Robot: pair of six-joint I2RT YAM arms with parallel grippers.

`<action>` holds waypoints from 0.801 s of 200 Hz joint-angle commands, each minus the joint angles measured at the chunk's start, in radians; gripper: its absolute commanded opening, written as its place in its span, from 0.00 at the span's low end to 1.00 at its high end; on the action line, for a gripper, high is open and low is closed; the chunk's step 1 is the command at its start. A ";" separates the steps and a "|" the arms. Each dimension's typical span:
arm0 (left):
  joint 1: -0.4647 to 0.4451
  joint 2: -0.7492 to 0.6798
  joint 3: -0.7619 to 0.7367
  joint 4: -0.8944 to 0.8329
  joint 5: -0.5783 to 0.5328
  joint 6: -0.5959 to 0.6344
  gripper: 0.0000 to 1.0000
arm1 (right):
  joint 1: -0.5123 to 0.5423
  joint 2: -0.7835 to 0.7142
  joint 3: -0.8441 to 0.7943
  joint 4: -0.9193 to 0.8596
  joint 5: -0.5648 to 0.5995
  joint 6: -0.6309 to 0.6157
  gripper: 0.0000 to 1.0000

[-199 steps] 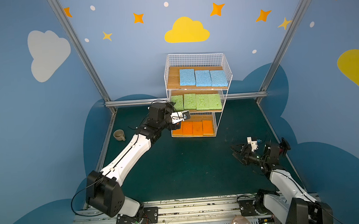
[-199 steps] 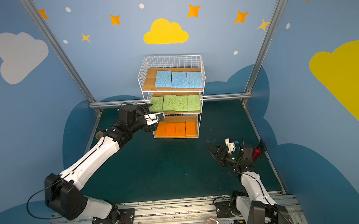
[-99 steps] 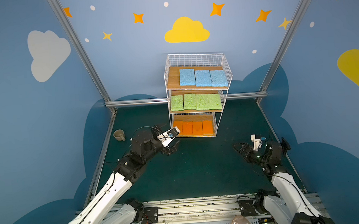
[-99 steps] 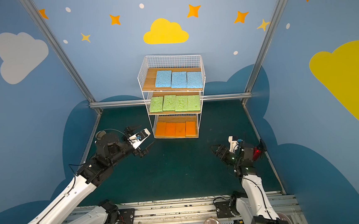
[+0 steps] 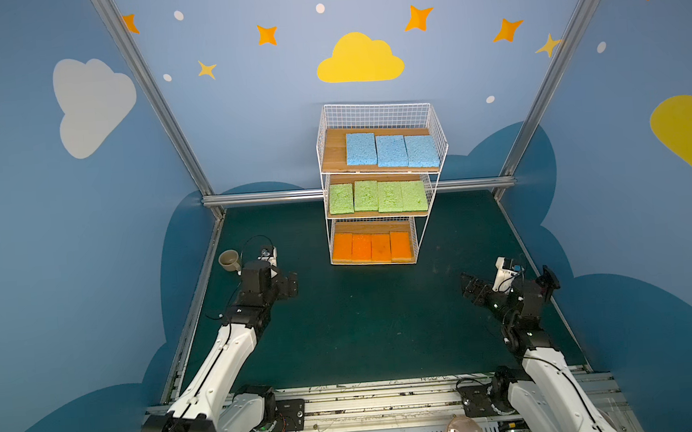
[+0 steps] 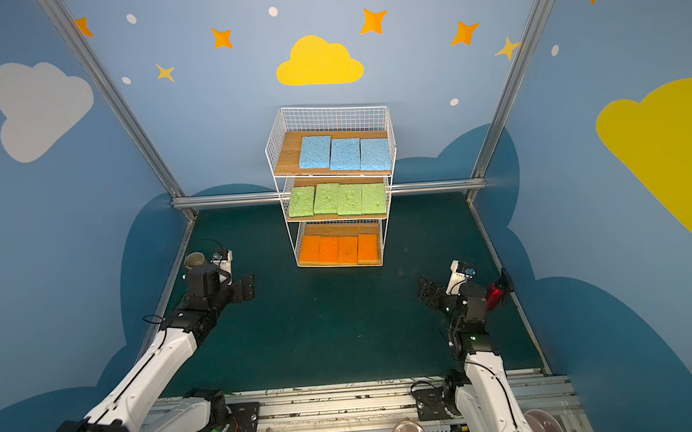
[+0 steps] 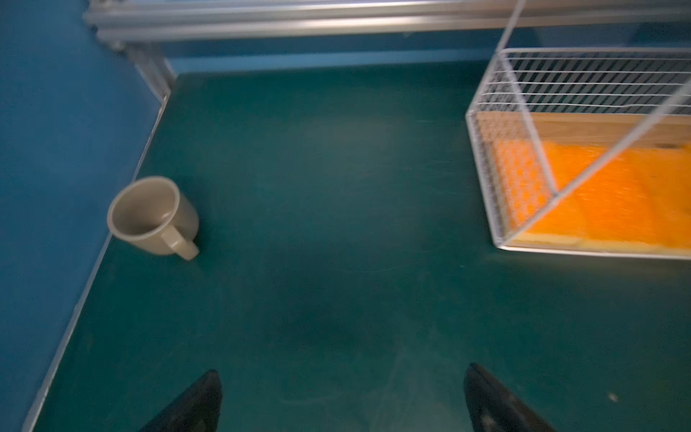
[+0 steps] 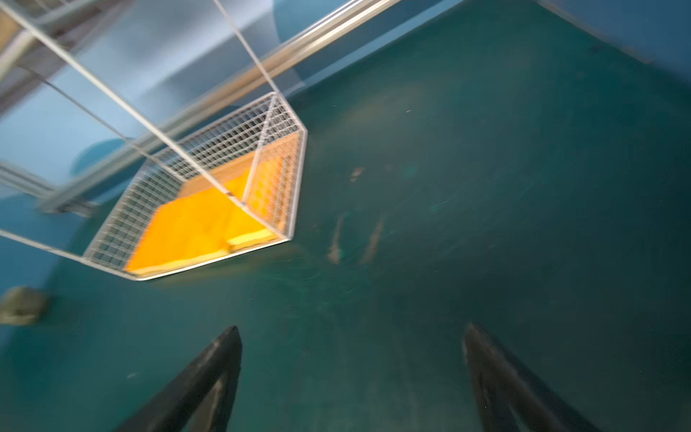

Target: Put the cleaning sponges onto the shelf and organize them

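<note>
The white wire shelf [image 5: 438, 123] [image 6: 390, 126] stands at the back middle of the green floor in both top views. Three light blue sponges [image 5: 392, 150] lie on its top board, several light green sponges [image 5: 377, 197] on the middle board, and several orange sponges [image 5: 371, 247] [image 7: 605, 194] [image 8: 194, 228] on the bottom board. My left gripper [image 5: 291, 285] [image 7: 342, 377] hangs open and empty over the floor at the front left, away from the shelf. My right gripper [image 5: 471, 287] [image 8: 351, 336] is open and empty at the front right.
A beige mug [image 5: 229, 260] [image 7: 153, 217] sits by the left wall, just behind the left arm. Aluminium frame rails [image 5: 264, 197] run along the back and sides. The arm bases sit on a rail at the front edge [image 5: 370, 403].
My left arm has drawn back from the shelf's middle tier to the front left floor. The right gripper has shifted slightly and stays near the front right.
</note>
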 commanded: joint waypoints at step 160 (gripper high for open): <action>0.056 0.379 -0.239 0.871 0.187 0.135 1.00 | 0.090 -0.025 -0.185 0.344 0.462 -0.110 0.91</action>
